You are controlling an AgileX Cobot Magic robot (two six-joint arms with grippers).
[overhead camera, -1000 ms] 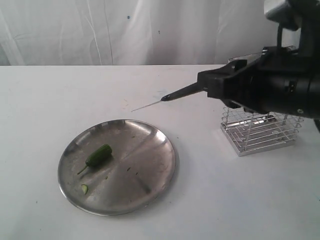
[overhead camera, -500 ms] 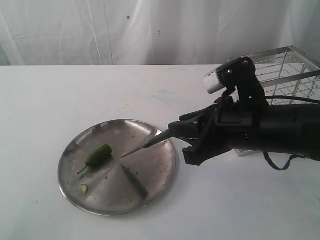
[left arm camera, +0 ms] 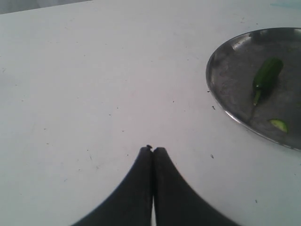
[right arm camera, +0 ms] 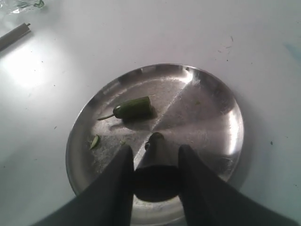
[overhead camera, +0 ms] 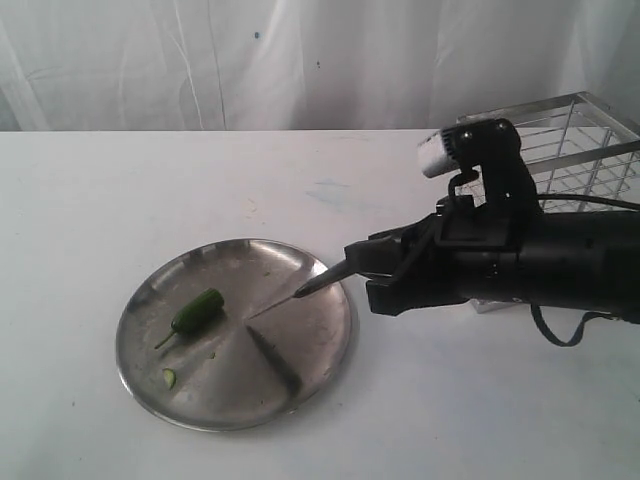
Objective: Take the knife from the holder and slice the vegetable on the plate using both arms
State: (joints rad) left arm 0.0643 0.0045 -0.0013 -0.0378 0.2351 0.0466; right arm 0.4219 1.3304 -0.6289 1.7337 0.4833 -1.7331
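Note:
My right gripper [overhead camera: 362,264] [right arm camera: 155,149] is shut on the black handle of the knife [overhead camera: 312,287] [right arm camera: 157,172]. The blade slants down over the right half of the steel plate [overhead camera: 330,340] [right arm camera: 211,117], tip toward the vegetable. The dark-green vegetable [overhead camera: 198,309] [right arm camera: 133,108] [left arm camera: 266,75] lies with its stem on the plate's left half, a short gap from the tip. The wire holder [overhead camera: 585,130] stands behind the right arm, partly hidden. My left gripper [left arm camera: 153,149] is shut and empty above bare white table beside the plate [left arm camera: 230,80]; the exterior view does not show it.
A small loose green slice [overhead camera: 169,378] [right arm camera: 94,141] [left arm camera: 278,125] lies near the plate's front-left rim. My left gripper's closed fingers show above the table beyond the plate in the right wrist view. A white curtain hangs behind the table.
The right arm has swung down from in front of the holder, bringing the knife from high above the table to low over the plate. The vegetable has not moved.

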